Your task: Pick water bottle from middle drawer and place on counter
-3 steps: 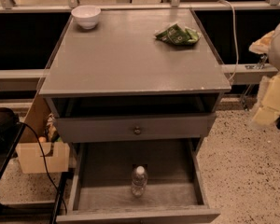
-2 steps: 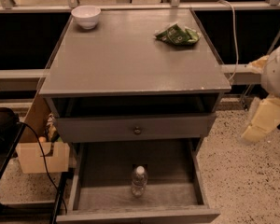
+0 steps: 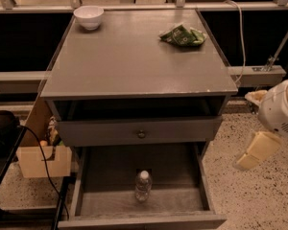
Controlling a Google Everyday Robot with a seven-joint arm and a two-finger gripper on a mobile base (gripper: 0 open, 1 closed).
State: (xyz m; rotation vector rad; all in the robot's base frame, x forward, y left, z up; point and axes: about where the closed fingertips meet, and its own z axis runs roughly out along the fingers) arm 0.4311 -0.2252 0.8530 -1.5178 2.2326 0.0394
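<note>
The water bottle [image 3: 142, 186] stands upright on the floor of the pulled-out middle drawer [image 3: 101, 202], near its centre front; it is clear with a white cap. The counter [image 3: 129, 61] is the flat grey cabinet top above. My gripper [image 3: 257, 151], cream coloured below a white arm housing [image 3: 281, 110], hangs to the right of the cabinet at about counter height. It is outside the drawer, well apart from the bottle, and holds nothing that I can see.
A white bowl [image 3: 89, 17] sits at the counter's back left and a green crumpled bag [image 3: 181, 35] at its back right. A closed drawer front with a round knob [image 3: 141, 134] is above the open drawer. A cardboard box [image 3: 42, 158] and a black cable [image 3: 44, 162] are left of the cabinet.
My arm and gripper have moved down along the cabinet's right side, from higher up to about counter height. The bottle and drawer have not moved.
</note>
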